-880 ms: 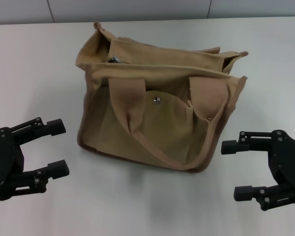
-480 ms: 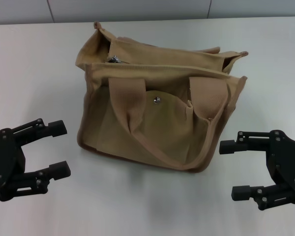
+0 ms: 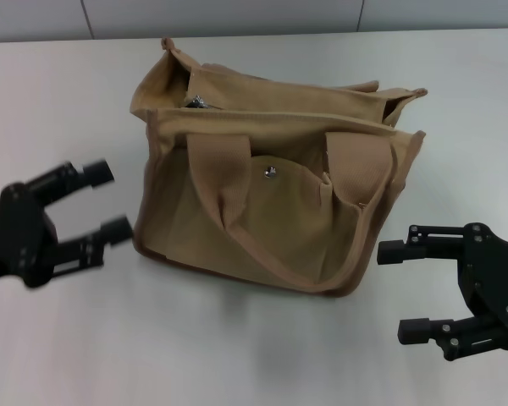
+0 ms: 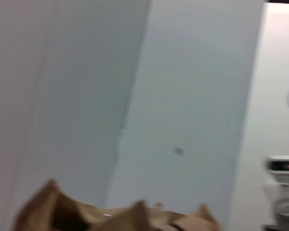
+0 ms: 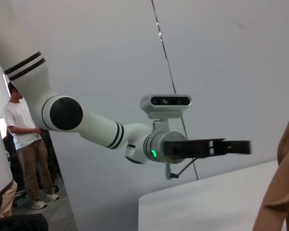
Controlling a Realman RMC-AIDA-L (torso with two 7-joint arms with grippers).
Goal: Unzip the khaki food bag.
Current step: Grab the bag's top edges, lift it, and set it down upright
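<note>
In the middle of the white worktop (image 3: 254,355) you have the khaki food bag (image 3: 271,178) standing upright, a strap handle drooping over the front pocket flap with the silver snap (image 3: 272,172). At its top, a glint of the metal zipper (image 3: 196,102) shows near the left corner. Your left end effector (image 3: 106,203) sits just beside the bag's lower left edge, fingers spread and grasping nothing. Your right end effector (image 3: 400,292) hangs near the bag's lower right corner, apart from it, also released, both fingers pointing toward the bag.
</note>
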